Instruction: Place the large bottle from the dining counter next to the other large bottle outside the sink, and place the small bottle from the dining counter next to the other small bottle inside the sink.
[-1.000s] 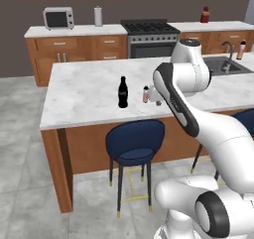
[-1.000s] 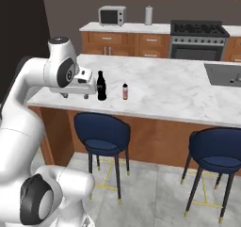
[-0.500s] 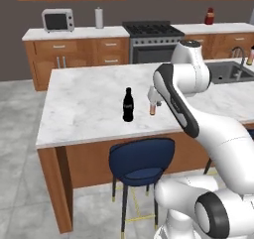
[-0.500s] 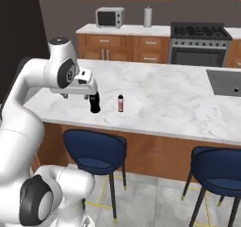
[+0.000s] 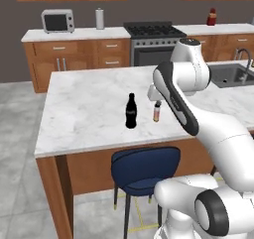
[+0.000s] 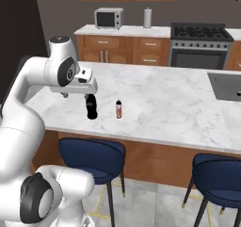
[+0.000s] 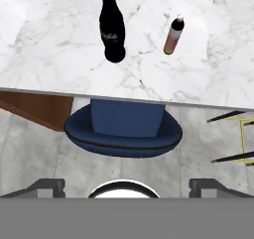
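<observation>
hand (image 7: pixel 127 183): jaws standing wide, grasping nothing; fingertips (image 7: pixel 47 185) showing at the bottom of the hand view, looking down past the table edge.
black cola bottle (image 5: pixel 131 111): standing upright on the dining table (image 5: pixel 84 109), near its front edge, above the blue stool (image 5: pixel 145 169). Also marked at (image 6: pixel 91 107) and (image 7: pixel 112 25).
small orange-red bottle (image 5: pixel 157 111): standing upright just beside the cola bottle, on its sink side, the two apart and not touching. Also at (image 6: pixel 118 109) and (image 7: pixel 173 35).
sink (image 5: pixel 233 75): sitting at the far end of the table from the cola bottle, well apart from both bottles; chrome faucet (image 5: pixel 244 57) rising behind it.
pink-red bottle (image 5: pixel 212 17): standing on the back table beyond the sink, well apart from the cola bottle.
step (judgement): hand looking to be lining up on the cola bottle; neither bottle picked up yet, so the task is near its start.
risk 1: bottles standing close together, so open jaws coming down on the cola bottle could be clipping the small one and tipping it.
risk 2: cola bottle is tall and narrow-necked; gripping high or off-centre could be toppling it toward the front edge and onto the stool.
risk 3: contoured body could be slipping in the jaws if gripped at the taper.
risk 4: the long carry to the sink means an upright bottle could be swinging or striking the faucet.
</observation>
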{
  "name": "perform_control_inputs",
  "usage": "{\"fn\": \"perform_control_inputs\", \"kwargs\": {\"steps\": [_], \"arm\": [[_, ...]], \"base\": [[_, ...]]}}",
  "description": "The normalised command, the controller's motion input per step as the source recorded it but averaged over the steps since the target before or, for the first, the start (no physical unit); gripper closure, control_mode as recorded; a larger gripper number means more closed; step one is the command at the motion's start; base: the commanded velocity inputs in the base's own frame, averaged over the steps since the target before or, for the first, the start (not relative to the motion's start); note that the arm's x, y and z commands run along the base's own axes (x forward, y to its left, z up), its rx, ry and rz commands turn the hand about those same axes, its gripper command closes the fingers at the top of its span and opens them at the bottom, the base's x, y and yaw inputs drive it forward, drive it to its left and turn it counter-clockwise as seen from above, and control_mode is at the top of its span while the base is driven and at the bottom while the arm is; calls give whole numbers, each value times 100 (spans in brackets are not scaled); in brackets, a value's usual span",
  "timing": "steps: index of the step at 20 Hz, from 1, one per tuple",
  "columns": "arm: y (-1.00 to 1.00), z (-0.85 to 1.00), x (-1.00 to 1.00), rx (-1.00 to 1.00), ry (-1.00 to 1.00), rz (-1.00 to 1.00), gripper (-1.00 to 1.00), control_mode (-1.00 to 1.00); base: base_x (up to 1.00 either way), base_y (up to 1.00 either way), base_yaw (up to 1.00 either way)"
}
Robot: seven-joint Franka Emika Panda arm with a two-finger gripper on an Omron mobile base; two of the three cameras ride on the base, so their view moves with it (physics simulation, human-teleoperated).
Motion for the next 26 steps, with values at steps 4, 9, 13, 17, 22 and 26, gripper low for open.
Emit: {"fn": "perform_control_inputs", "kwargs": {"steps": [4, 9, 13, 17, 22, 26], "arm": [[0, 0, 0, 0, 0, 0, -100, 100], [0, 0, 0, 0, 0, 0, -100, 100], [0, 0, 0, 0, 0, 0, -100, 100], [0, 0, 0, 0, 0, 0, -100, 100], [0, 0, 0, 0, 0, 0, -100, 100], [0, 0, 0, 0, 0, 0, -100, 100]], "base": [[32, 19, 0], [35, 18, 0], [36, 16, 0], [35, 15, 0], [32, 14, 0], [32, 14, 0]]}}
